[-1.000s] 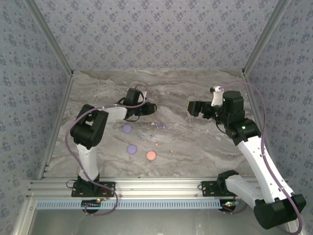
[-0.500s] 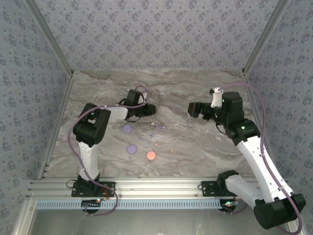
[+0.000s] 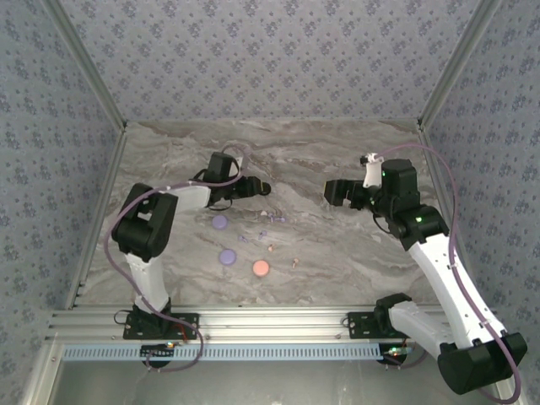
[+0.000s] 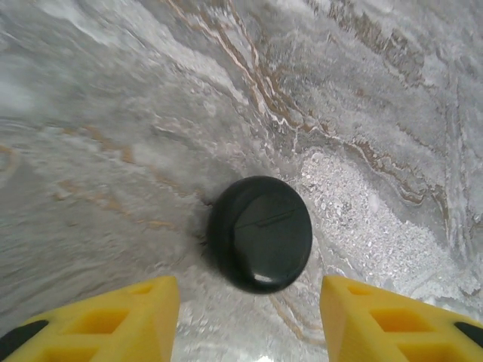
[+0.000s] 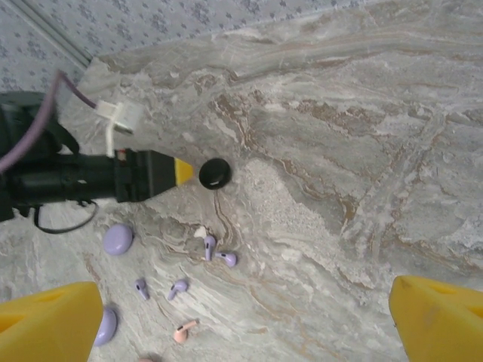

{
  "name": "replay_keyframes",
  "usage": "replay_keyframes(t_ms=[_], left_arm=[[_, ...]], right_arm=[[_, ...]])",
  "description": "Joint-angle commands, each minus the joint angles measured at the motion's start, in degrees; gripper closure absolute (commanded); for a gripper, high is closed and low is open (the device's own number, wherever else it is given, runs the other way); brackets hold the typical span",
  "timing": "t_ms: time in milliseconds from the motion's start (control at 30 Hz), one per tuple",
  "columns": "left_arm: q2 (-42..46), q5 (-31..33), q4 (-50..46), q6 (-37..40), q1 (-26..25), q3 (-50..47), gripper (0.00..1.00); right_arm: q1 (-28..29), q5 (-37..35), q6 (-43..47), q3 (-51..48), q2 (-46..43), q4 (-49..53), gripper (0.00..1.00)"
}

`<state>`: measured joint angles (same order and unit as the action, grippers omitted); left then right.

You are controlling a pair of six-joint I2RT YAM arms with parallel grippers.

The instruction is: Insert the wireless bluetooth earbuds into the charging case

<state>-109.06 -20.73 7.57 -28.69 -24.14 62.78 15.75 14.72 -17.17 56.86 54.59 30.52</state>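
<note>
Marble-pattern tabletop [image 3: 337, 253], matte with grey-brown veins; a glossy black round case [image 4: 260, 234] with a thin seam lies flat just ahead of the left gripper [image 4: 247, 296], whose yellow fingers [image 4: 143, 317] are spread, clear of it and holding nothing. Tiny stemmed earbuds [image 5: 210, 246], lavender plus two pink, lie loose beside smooth lavender discs [image 5: 118, 238]. Right gripper [image 5: 241, 302] is wide open and empty, off to their right.

The table top [image 4: 113, 113] is noted as smooth, marble-patterned in grey with brown veining, and faintly sheened. The black round case [image 4: 260, 234] is found to be glossy, smooth plastic, marked by one fine seam line. The fingers [image 4: 136, 320] of the left gripper [image 4: 249, 305] are recorded as matt yellow plastic. The lavender earbuds [image 5: 210, 245] appear smooth. The near rail [image 3: 278, 322] is bare ribbed metal.
</note>
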Motion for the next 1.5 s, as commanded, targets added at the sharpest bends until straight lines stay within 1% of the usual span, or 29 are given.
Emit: replay_keyframes(t_ms=[0, 100, 167, 300, 400, 500, 567, 667, 867, 1000, 1133, 1200, 1467], left_arm=[[6.8, 1.8, 0.4, 1.8, 0.6, -1.8, 0.46], [12.0, 2.9, 1.8, 2.3, 1.0, -4.7, 0.44], [15.6, 3.9, 2.7, 2.4, 1.2, -6.6, 0.42], [23.1, 6.6, 5.2, 2.6, 1.5, -11.1, 0.36], [28.5, 10.1, 6.2, 2.6, 1.6, -14.3, 0.3], [33.6, 14.5, 6.5, 2.7, 1.8, -17.3, 0.24], [36.7, 17.2, 6.6, 2.8, 2.0, -19.2, 0.2], [40.5, 19.5, 6.6, 2.3, 2.7, -21.9, 0.15], [45.5, 21.3, 5.2, 1.6, 4.7, -25.4, 0.11], [47.6, 21.9, 4.8, 0.9, 5.2, -27.2, 0.1], [49.2, 22.5, 3.4, 1.0, 5.3, -28.0, 0.09], [49.7, 22.8, 3.0, 1.1, 5.3, -28.3, 0.08], [50.7, 23.4, 2.2, 1.1, 5.5, -28.9, 0.06]], right_arm=[[1.3, -0.3, 2.6, 0.3, 1.1, 3.7, 0.0], [4.1, -2.0, 3.9, 0.0, 2.4, 6.2, 0.0], [7.5, -3.6, 4.1, -0.2, 3.7, 6.9, 0.01], [15.8, -8.1, 3.3, -0.1, 8.2, 8.2, 0.04], [22.6, -11.0, 0.6, 0.1, 12.8, 8.1, 0.06], [28.7, -11.6, -2.4, 0.7, 18.1, 6.9, 0.07], [33.1, -12.4, -2.2, 1.3, 21.9, 6.2, 0.07], [38.3, -14.4, -0.2, 3.3, 28.2, 7.0, 0.07], [46.3, -18.8, 10.0, 9.3, 38.5, 8.9, 0.08], [49.2, -19.3, 15.7, 13.7, 44.2, 10.7, 0.1], [49.9, -17.9, 19.4, 15.1, 47.8, 10.7, 0.14], [50.0, -17.6, 20.3, 15.2, 49.0, 10.3, 0.14], [49.9, -15.7, 21.8, 16.7, 53.1, 10.4, 0.23]])
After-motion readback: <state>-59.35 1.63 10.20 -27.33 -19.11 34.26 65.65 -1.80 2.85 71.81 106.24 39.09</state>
